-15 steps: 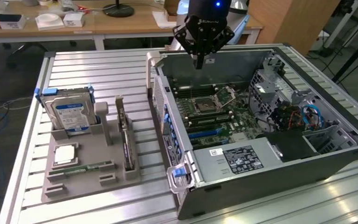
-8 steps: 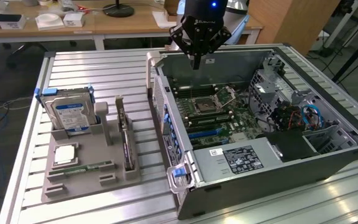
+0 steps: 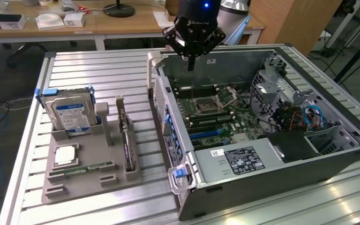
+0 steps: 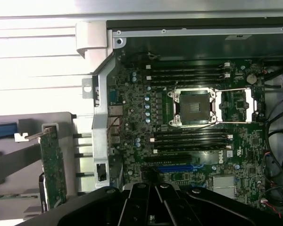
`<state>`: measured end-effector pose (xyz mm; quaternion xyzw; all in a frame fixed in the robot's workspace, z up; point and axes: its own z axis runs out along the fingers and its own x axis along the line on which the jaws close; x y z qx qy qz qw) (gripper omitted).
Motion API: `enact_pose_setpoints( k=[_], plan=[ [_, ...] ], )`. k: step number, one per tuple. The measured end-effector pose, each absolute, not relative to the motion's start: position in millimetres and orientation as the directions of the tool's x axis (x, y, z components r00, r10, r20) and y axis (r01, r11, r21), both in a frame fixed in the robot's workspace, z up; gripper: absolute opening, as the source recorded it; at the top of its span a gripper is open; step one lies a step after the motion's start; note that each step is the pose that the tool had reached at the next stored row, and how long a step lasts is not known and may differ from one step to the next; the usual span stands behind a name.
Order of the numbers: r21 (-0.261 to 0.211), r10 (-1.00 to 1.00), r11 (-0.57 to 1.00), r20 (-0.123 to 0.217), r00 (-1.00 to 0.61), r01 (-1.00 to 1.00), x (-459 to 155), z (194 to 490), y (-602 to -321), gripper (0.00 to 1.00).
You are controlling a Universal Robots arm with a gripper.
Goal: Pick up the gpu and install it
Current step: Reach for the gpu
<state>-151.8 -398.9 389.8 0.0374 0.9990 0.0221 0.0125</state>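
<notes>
Slatted table (image 3: 92, 75) carries an open computer case (image 3: 330, 164); the pincer (image 3: 191, 64) hangs above it, pressed together, empty. The gpu (image 3: 125, 140) stands in a grey holder (image 3: 73, 187) alongside (on edge, presumably for easy grasping).

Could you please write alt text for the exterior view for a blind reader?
The gripper, jaws shut and empty, hangs over the open computer case; the graphics card stands on edge in a grey holder at the exterior view's left, beside a hard drive.
</notes>
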Motion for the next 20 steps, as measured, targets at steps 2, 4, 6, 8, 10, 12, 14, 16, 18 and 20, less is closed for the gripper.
enact_pose_setpoints(
  k=[2,4,6,8,10,12,14,16,18,20],
  plan=[
    [0.045,0.075,0.996,-0.023,-0.997,0.074,-154.9,389.5,-398.9,0.11],
    [0.045,0.075,0.996,-0.023,-0.997,0.074,-157.5,389.4,-398.8,0.11],
    [0.045,0.075,0.996,-0.023,-0.997,0.074,-159.1,389.1,-398.8,0.11],
    [0.045,0.075,0.996,-0.023,-0.997,0.074,-161.2,389.0,-398.9,0.11],
    [0.045,0.075,0.996,-0.023,-0.997,0.074,-163.4,388.8,-398.9,0.11],
    [0.045,0.075,0.996,-0.023,-0.997,0.074,-166.7,388.6,-398.9,0.11],
    [0.045,0.075,0.996,-0.023,-0.997,0.074,-172.0,388.2,-398.9,0.11],
    [0.045,0.075,0.996,-0.023,-0.997,0.074,-175.6,387.9,-398.8,0.11],
    [0.045,0.075,0.996,-0.023,-0.997,0.074,-177.4,387.6,-398.8,0.11],
    [0.045,0.075,0.996,-0.023,-0.997,0.074,-179.8,387.5,-398.9,0.11]
  ],
)
